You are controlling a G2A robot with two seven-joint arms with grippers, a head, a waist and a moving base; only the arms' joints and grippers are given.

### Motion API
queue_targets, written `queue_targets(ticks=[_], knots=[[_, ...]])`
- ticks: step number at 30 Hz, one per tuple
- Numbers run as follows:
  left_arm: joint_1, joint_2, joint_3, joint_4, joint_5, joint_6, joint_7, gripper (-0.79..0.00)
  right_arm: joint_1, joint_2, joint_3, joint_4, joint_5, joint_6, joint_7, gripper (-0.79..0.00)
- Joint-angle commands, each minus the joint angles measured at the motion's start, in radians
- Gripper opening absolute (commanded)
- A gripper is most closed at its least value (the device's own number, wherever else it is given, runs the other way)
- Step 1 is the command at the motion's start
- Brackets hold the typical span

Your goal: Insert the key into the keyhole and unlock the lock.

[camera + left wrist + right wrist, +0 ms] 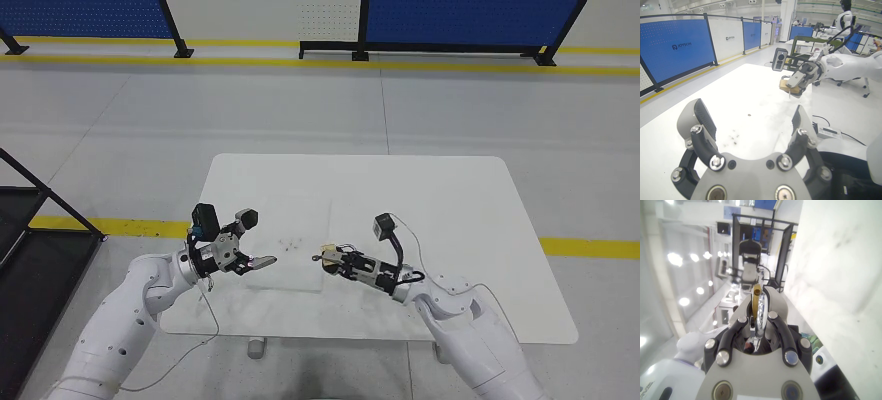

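Observation:
A brass padlock (784, 84) hangs above the white table (450, 200), and my right gripper (791, 87) is shut on it. A small silver key (789, 94) sticks out of the lock's underside. From the right wrist, the brass body (755, 302) and a shiny silver part (761, 313) sit between the right gripper's (759, 294) fingers. From above, the lock (326, 250) is near the table's front middle. My left gripper (749, 106) is open and empty a short way to the left of the lock, its fingers pointing at it; from above the left gripper (254, 240) is over the table's front left.
Dark specks (290, 242) mark the table between the two grippers. A small grey box with a cable (827, 132) lies below the table's front edge. A black rack (20, 250) stands off the table's left side. Blue fence panels (90, 18) line the far floor.

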Motion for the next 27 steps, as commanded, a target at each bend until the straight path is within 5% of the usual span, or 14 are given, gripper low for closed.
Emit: queue_targets(ticks=[1, 11, 27], knots=[[0.000, 0.000, 0.000, 0.000, 0.000, 0.000, 0.000, 0.000, -0.010, 0.006, 0.015, -0.003, -0.056, 0.026, -0.031, -0.785], [0.000, 0.000, 0.000, 0.000, 0.000, 0.000, 0.000, 0.000, -0.044, 0.025, 0.048, -0.012, -0.253, 0.195, -0.142, -0.785], [0.000, 0.000, 0.000, 0.000, 0.000, 0.000, 0.000, 0.000, 0.009, 0.005, -0.020, 0.042, -0.353, 0.429, -0.243, -0.785]])
